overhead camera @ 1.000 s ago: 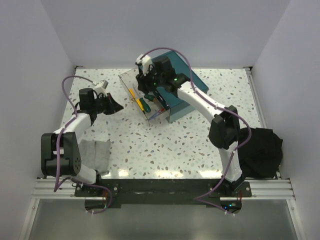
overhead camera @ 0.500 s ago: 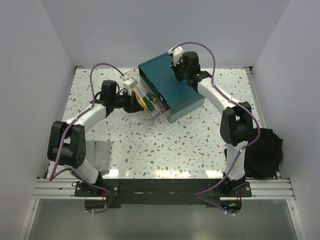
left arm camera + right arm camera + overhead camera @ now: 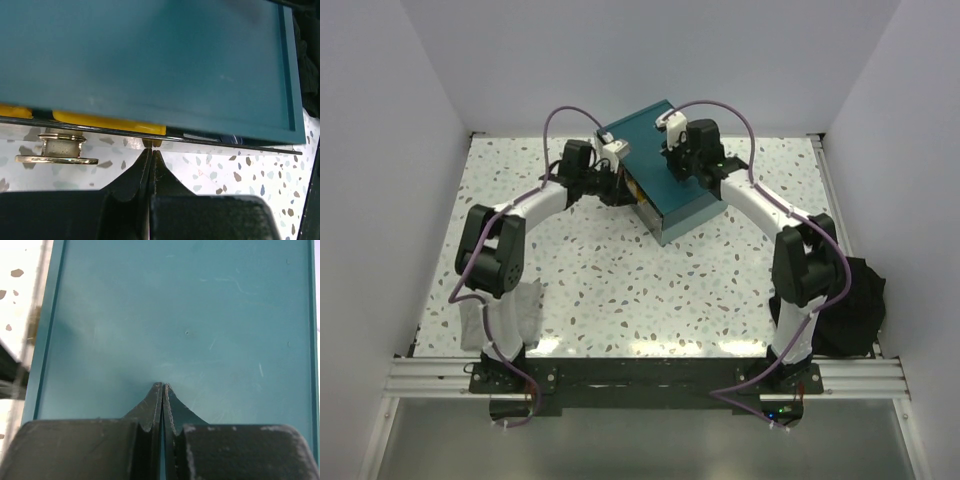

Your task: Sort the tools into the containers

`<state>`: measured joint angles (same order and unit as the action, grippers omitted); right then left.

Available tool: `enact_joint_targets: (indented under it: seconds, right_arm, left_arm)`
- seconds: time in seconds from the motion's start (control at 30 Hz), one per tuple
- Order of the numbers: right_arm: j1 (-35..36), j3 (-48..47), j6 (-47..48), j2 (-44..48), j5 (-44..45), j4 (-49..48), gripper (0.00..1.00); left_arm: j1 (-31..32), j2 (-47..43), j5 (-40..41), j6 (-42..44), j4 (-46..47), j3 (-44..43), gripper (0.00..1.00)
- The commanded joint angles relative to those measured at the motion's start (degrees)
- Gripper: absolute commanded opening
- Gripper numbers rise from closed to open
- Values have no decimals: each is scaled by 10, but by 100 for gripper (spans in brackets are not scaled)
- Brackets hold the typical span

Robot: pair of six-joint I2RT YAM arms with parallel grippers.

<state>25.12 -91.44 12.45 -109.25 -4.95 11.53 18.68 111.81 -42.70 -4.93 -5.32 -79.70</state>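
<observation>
Drawer (image 3: 225,144) front against left jaws; box (image 3: 200,315) beneath right jaws.

Clear drawer (image 3: 200,139) (yellow handle (image 3: 107,124) inside) seems nearly shut.

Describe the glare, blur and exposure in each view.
Top external: bright glare patches at the near edge of the speckled white table. Left wrist: small brass knob sharp, black left gripper silhouetted. Right wrist: large teal rectangular box evenly lit, table at left edge blown out white.

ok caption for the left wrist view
Shut left gripper at the clear drawer front, beside its brass knob, teal box above.
</observation>
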Motion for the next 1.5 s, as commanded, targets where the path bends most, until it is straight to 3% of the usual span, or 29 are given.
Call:
enact_joint_targets:
  seconds: [0.0, 0.23, 0.3, 0.37, 0.4, 0.43, 0.5, 0.53, 0.57, 0.6, 0.67, 0.87, 1.07, 1.23, 1.47]
  right_arm:
    - [1, 32, -16, 18, -12, 42, 0]
    - [1, 27, -30, 32, 8, 39, 0]
    - [-1, 14, -26, 40, 35, 38, 0]
    - [-4, -11, -27, 45, 49, 39, 5]
    - [-5, -20, -30, 49, 58, 40, 19]
    - [-8, -37, -32, 53, 67, 42, 44]
    - [-11, -52, -36, 62, 71, 51, 63]
    - [-11, -63, -34, 66, 74, 53, 74]
    - [-12, -65, -33, 70, 81, 56, 78]
    - [-12, -63, -34, 78, 92, 53, 79]
    - [-12, -52, -30, 87, 125, 55, 83]
    - [-12, 31, -42, 143, 196, 36, 96]
    - [-12, 65, -53, 180, 285, 77, 98]
    - [-12, 67, -46, 167, 384, 102, 99]
    - [-12, 101, -30, 179, 398, 75, 99]
  left_arm:
    - [24, 27, 9, -4, 44, -55, 0]
    - [33, 26, 13, -15, 54, -55, 0]
    - [33, 9, 15, 15, 5, -42, 0]
    - [32, -22, 16, 39, -51, -27, 15]
    - [32, -33, 24, 61, -72, -24, 29]
    - [30, -52, 36, 69, -113, -21, 34]
    - [27, -69, 38, 97, -147, -18, 44]
    - [23, -86, 46, 105, -167, -12, 55]
    - [22, -95, 54, 112, -171, -7, 61]
    - [20, -103, 63, 118, -171, -3, 78]
    - [11, -120, 82, 123, -169, 5, 99]
    - [-32, -128, 114, 113, -161, -23, 100]
    - [-74, -120, 119, 131, -181, -71, 100]
    - [-94, -121, 189, 116, -127, -86, 100]
    - [-95, -101, 249, 93, -74, -118, 100]
